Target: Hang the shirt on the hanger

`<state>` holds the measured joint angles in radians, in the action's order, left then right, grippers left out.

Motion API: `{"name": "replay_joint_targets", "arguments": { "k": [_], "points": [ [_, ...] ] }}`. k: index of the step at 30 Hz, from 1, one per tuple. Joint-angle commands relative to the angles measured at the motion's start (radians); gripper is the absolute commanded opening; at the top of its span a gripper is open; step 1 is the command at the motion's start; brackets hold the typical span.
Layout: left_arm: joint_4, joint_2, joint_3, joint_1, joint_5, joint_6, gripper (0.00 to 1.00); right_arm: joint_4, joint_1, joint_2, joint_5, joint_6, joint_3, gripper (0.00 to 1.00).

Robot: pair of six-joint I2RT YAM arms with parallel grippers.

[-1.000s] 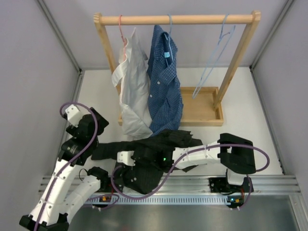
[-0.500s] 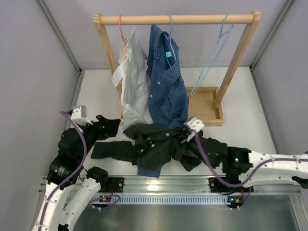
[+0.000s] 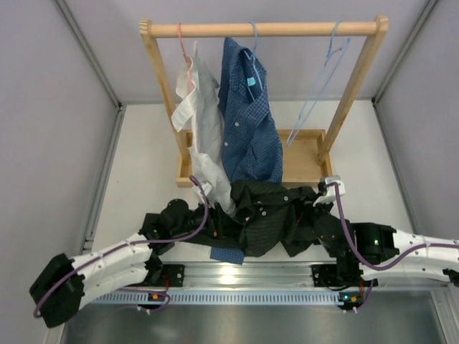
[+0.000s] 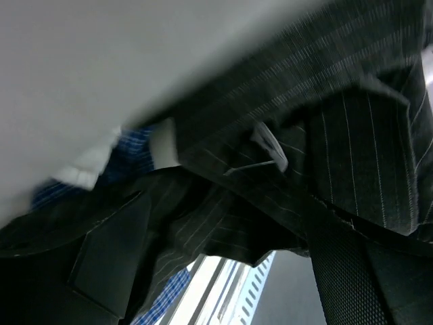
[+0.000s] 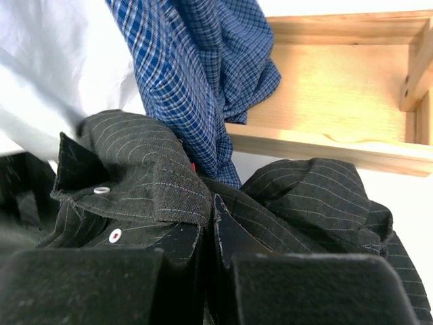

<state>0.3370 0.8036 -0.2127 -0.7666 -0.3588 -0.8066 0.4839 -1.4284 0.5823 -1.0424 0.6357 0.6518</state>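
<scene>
When it was looked at from above, the shirt was seen bunched in a dark heap on the worktop, just in front of the wooden rack. The hanger was hung bare at the right end of the rail, well apart from the shirt and higher up. The left arm and the right arm were both reached into the heap, one from each side. A blue checked shirt and a white shirt were hung on the rail too, with their tails touching the heap.

From the left wrist, the left pincer was seen spread wide, with nothing squeezed in it. Striped black cloth was draped close in front of it, and the small white neck label was seen just above the gap.

From the right wrist, the right pincer was seen pressed tight on a fold of the shirt by the button strip, right beside the collar.

The shirt was judged to be soft, light and floppy, so it would sag wherever it was not held and could slide off thin wire. It would best be held at the collar or shoulders, near the label, so that the neck could be pulled open. The thin hanger was judged likely to swing when it was touched.
</scene>
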Motion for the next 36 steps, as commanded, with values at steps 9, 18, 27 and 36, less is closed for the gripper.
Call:
{"name": "replay_joint_targets", "arguments": {
  "k": [9,18,27,36],
  "points": [
    [0.545,0.175,0.044,-0.152,0.274,0.014,0.92,-0.089,0.006,-0.182,0.125,-0.053,0.009,0.0],
    [0.738,0.227,0.065,-0.293,0.314,-0.017,0.89,-0.278,0.006,-0.167,0.307,-0.122,-0.014,0.0],
    [0.769,0.188,0.081,-0.393,0.457,0.053,0.69,-0.355,0.006,-0.19,0.455,-0.139,-0.004,0.01],
    [0.507,-0.036,0.001,-0.398,0.451,0.156,0.3,-0.321,0.006,-0.291,0.453,-0.143,-0.03,0.02]
  ]
}}
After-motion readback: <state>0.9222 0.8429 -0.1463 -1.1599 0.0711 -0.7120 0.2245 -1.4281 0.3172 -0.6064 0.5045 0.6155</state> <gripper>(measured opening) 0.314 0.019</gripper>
